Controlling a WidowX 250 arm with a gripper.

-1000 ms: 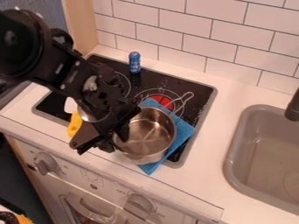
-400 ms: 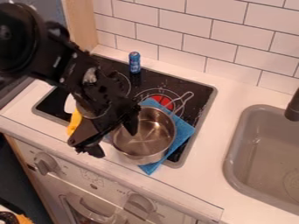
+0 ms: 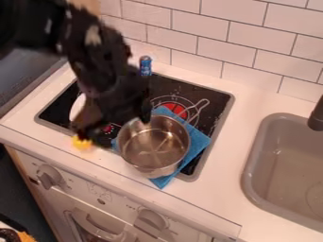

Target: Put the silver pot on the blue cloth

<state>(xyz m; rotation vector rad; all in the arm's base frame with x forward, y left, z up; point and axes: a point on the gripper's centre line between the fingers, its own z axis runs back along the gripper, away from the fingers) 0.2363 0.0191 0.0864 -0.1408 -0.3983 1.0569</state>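
Observation:
The gripper (image 3: 125, 128) is up and left of the pot, blurred, its two fingers spread open with nothing visible between them. One finger is in front of the pot's upper left rim; whether it touches cannot be told. The silver pot (image 3: 154, 144) stands upright on the blue cloth (image 3: 199, 140), its handle pointing to the upper right. Cloth shows past the pot on its right, at the lower edge and a little at the left; the pot hides the middle.
Beneath the cloth is the black stovetop (image 3: 217, 101). A blue can (image 3: 146, 65) stands at its back edge. A yellow object (image 3: 82, 143) and a white round item (image 3: 77, 108) lie left, partly behind the gripper. The grey sink (image 3: 287, 165) is at the right.
My gripper has risen away from the pot's left side, toward the top of the view. The pot and cloth have stayed in place, and more of the pot's left side shows.

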